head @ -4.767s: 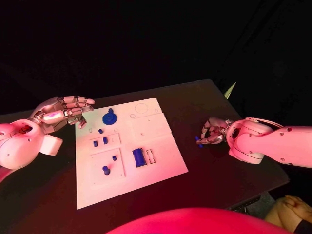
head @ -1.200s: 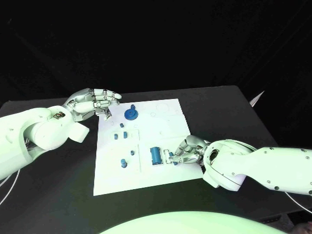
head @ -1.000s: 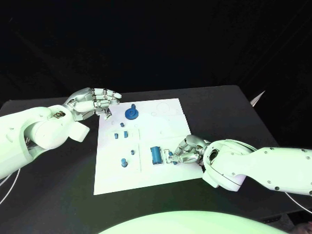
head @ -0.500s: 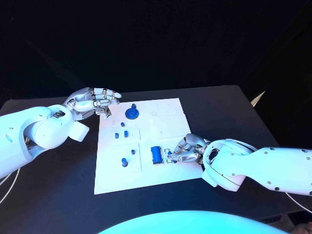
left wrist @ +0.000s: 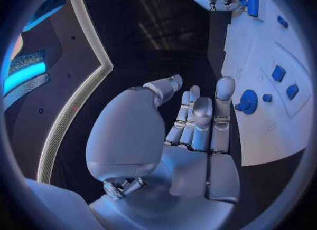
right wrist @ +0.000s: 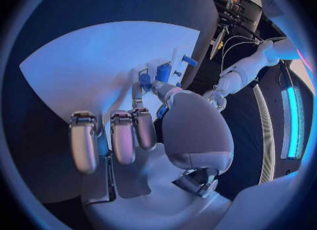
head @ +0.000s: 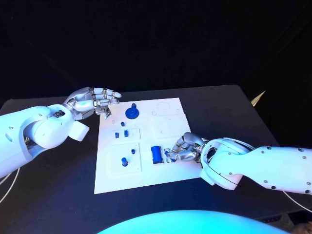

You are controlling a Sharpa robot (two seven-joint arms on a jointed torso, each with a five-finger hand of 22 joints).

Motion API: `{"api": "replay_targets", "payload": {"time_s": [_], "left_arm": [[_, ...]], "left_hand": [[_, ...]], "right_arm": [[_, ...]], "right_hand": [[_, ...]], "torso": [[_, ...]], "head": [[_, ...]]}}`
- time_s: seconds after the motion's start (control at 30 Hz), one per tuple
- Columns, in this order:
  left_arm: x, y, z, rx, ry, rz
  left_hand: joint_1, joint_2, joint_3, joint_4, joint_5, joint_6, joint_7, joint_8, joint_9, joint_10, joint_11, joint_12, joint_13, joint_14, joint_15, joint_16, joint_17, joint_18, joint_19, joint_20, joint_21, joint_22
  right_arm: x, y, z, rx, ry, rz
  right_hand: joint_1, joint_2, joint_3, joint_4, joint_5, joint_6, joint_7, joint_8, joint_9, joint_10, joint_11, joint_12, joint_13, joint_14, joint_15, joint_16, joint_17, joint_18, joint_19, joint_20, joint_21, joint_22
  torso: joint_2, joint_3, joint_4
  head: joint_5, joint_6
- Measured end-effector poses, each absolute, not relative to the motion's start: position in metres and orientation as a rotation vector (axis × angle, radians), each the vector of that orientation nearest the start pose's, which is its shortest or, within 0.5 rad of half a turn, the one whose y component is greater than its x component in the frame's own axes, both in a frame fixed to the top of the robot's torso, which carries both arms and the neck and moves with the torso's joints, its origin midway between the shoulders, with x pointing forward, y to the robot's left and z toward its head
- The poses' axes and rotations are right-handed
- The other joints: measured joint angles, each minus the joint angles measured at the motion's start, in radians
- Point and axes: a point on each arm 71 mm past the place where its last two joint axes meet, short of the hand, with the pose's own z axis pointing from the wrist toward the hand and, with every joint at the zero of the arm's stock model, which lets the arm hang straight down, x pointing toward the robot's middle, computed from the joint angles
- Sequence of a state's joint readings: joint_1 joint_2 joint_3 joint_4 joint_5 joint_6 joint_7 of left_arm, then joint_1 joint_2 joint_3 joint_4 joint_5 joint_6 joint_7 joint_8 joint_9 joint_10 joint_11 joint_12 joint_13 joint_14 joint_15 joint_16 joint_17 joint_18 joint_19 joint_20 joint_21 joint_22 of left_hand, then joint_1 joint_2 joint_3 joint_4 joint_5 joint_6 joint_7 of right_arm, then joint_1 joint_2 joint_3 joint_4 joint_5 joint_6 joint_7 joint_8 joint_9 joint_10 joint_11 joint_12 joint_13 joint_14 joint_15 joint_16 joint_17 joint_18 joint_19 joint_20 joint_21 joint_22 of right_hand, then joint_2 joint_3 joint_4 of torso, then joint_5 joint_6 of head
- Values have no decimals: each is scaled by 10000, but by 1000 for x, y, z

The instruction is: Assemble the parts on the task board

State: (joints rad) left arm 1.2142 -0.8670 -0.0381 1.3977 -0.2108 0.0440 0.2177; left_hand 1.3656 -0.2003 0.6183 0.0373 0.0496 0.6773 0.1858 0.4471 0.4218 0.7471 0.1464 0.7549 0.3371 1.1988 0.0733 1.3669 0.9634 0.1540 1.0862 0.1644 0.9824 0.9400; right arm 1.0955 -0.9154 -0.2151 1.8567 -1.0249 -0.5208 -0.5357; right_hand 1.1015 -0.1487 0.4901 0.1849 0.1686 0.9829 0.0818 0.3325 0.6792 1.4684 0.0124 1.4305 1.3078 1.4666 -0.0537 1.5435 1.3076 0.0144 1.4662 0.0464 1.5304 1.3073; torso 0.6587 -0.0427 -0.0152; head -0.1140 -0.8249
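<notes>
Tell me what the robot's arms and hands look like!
Both arms are thick, smooth and white, with rounded shells and small dark screw dots. The left arm and right arm each end in a shiny silver hand made of jointed metal segments: the left hand and the right hand. Thin pale cables hang near both arms.

White board mid-table; blue parts on it — round one at far end; right hand pinching a small blue part beside a blue block; left hand curled at board's far corner.
</notes>
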Motion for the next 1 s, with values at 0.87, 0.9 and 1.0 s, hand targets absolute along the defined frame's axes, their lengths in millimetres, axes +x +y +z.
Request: {"api": "replay_targets", "payload": {"time_s": [0.87,0.9,1.0], "left_arm": [[502,240,-188,-9022,17686,-15460],[502,240,-188,-9022,17686,-15459],[502,240,-188,-9027,17684,-15452]], "left_hand": [[0,0,0,0,0,0,0,63,-24,0,0,40,-34,0,0,0,-36,-1,0,0,0,0],[0,0,0,0,0,0,0,63,-24,0,0,40,-34,0,0,0,-36,0,0,0,0,0],[0,0,0,0,0,0,0,63,-24,0,0,40,-34,0,0,0,-35,0,0,0,0,0]], "right_arm": [[373,-182,-275,5281,21021,5594],[373,-183,-275,5275,21014,5563],[374,-184,-275,5247,20999,5475]], "right_hand": [[0,0,98,-98,-1,37,-37,39,53,-36,-36,0,-2,1,-73,0,-1,0,0,0,0,6],[0,0,98,-98,-1,37,-37,39,53,-36,-36,0,-3,1,-73,0,-2,0,0,0,0,6],[0,0,98,-98,-1,37,-37,39,54,-36,-36,0,-3,1,-73,0,-1,0,0,0,0,6]], "torso": [[1,-6,-3],[1,-6,-3],[1,-6,-4]], "head": [[-35,-12],[-40,-12],[-51,-21]]}}
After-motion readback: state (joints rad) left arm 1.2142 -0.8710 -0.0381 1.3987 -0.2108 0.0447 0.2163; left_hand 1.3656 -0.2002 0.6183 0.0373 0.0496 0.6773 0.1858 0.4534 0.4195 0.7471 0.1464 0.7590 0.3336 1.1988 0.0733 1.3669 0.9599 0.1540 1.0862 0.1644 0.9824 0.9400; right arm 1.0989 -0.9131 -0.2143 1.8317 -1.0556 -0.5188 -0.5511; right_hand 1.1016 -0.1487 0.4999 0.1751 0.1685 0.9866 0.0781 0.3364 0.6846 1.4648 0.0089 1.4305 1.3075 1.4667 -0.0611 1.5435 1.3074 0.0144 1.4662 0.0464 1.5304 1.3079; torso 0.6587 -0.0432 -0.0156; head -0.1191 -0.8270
